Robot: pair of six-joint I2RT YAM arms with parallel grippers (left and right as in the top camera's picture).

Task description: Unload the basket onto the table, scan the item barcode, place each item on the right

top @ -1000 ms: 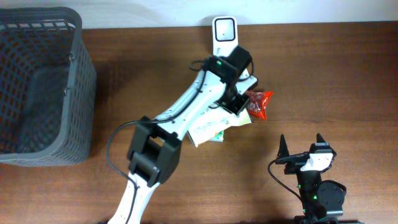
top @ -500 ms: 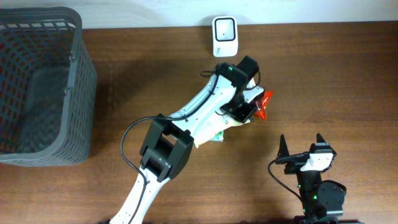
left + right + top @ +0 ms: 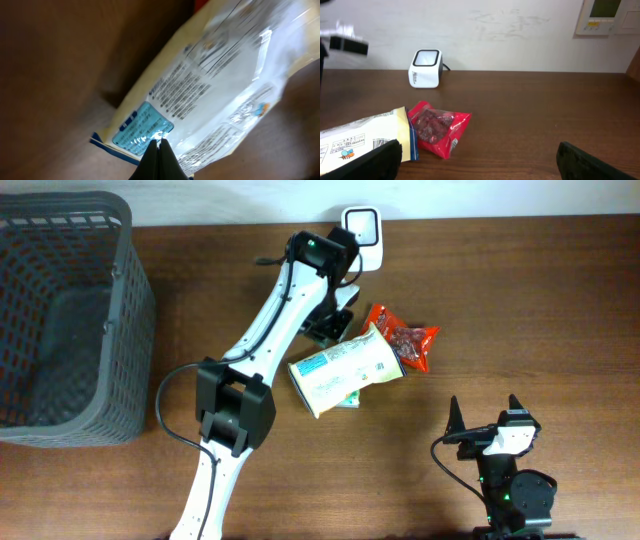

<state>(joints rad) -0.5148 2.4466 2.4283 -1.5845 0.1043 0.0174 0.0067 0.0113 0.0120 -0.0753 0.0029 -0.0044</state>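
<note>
Three packets lie unheld on the brown wooden table (image 3: 520, 300): a cream bag (image 3: 345, 370), a green packet partly under it and, touching the bag's upper end, a red packet (image 3: 405, 345), all just in front of the white scanner (image 3: 360, 230); the left gripper (image 3: 159, 150) hovers over the bag, fingers pressed together and empty; the right gripper (image 3: 484, 402) rests wide open, well apart. The left fingers should open first, pinch the bag's edge, then turn its barcode toward the scanner; glossy film may slip. A dark basket (image 3: 140, 310) stands left; a pale wall (image 3: 520, 30) rises behind.

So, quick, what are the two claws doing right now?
Left gripper: closed, nothing visibly held.
Right gripper: open, empty.
</note>
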